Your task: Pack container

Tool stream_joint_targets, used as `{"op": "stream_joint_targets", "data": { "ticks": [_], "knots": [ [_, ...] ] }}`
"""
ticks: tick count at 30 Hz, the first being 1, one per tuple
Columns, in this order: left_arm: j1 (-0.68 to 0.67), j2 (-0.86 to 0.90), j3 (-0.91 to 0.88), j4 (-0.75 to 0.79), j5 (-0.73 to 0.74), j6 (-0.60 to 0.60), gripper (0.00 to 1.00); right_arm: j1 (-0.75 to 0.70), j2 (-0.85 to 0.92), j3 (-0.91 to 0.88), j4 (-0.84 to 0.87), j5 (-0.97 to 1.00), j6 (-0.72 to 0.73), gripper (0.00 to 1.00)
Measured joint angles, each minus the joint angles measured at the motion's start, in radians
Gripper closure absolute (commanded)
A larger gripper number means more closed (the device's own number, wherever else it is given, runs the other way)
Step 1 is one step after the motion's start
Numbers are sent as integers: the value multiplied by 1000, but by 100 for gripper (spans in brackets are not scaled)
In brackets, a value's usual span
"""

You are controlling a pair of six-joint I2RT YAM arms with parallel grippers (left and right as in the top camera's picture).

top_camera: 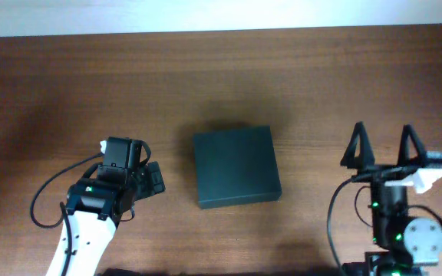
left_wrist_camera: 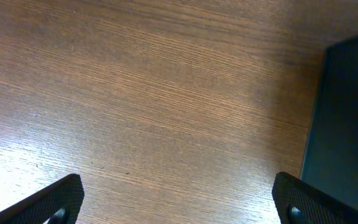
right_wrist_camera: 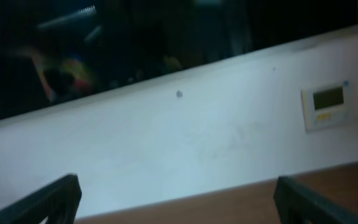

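The container point(top_camera: 235, 166) is a dark green-black rectangular box lying shut in the middle of the wooden table. My left gripper point(top_camera: 153, 178) hangs just left of it, open, with only bare wood between its fingers. In the left wrist view the left gripper point(left_wrist_camera: 178, 202) is spread wide and the container point(left_wrist_camera: 347, 118) fills the right edge, close to the right fingertip point(left_wrist_camera: 300, 199). My right gripper point(top_camera: 384, 147) stands open to the right of the box, apart from it. In the right wrist view the right gripper point(right_wrist_camera: 179, 202) is empty and faces the wall.
The wooden table point(top_camera: 67, 84) stretches out on all sides of the box. A white wall lies beyond the far table edge, with a small wall panel point(right_wrist_camera: 325, 106) and a dark window above. A black cable point(top_camera: 48, 192) loops beside the left arm.
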Motion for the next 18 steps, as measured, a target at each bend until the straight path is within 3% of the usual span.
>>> {"op": "stream_joint_targets", "data": {
  "ticks": [7, 18],
  "knots": [
    [0, 0, 0, 0, 0, 0, 1, 0, -119, -164, 96, -3, 3, 1],
    [0, 0, 0, 0, 0, 0, 1, 0, -233, -222, 85, -3, 3, 1]
  ]
}}
